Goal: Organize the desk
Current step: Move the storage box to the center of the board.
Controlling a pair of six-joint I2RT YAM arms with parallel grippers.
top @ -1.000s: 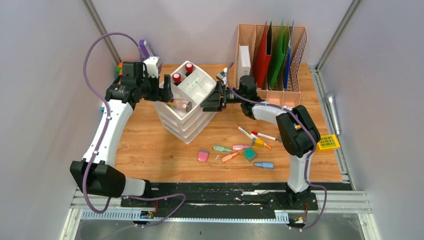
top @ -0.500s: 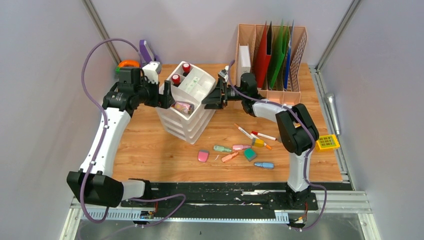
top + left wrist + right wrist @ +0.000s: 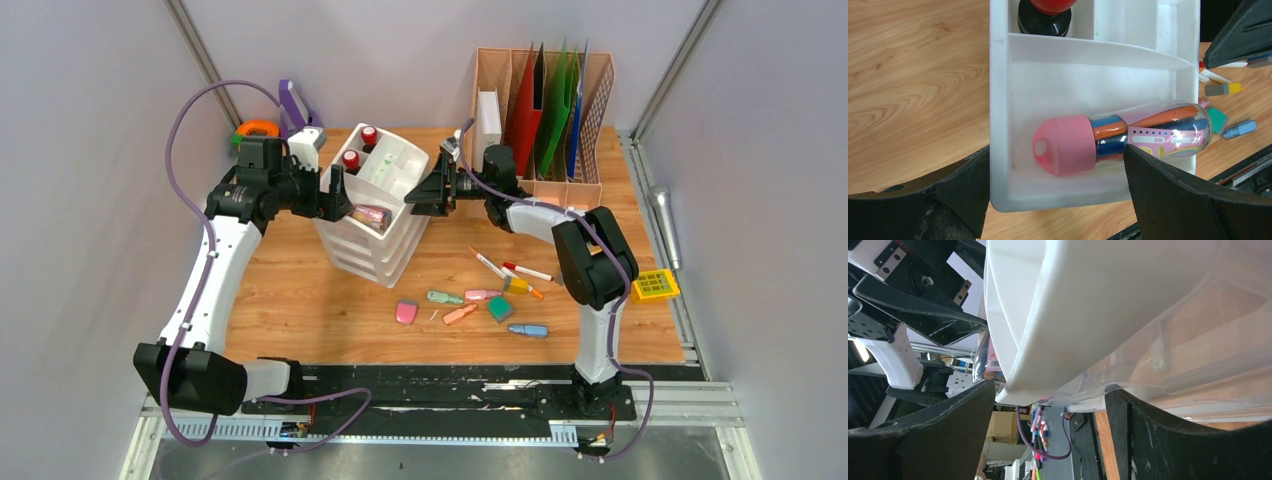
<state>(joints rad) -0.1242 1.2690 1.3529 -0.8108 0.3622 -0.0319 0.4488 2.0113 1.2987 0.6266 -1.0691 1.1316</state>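
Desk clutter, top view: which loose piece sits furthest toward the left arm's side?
The squat pink eraser. It lies alone at the left end of the scatter; everything else in the scatter lies to its right in that view.

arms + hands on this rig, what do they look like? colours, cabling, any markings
Both alike. The left arm and right arm have white shells with chunky black joints and black bases. The left hand and right hand are matte black, each with two broad, flat, tapering fingers. A purple cable loops loosely from each base up to the wrist. No markings can be made out.
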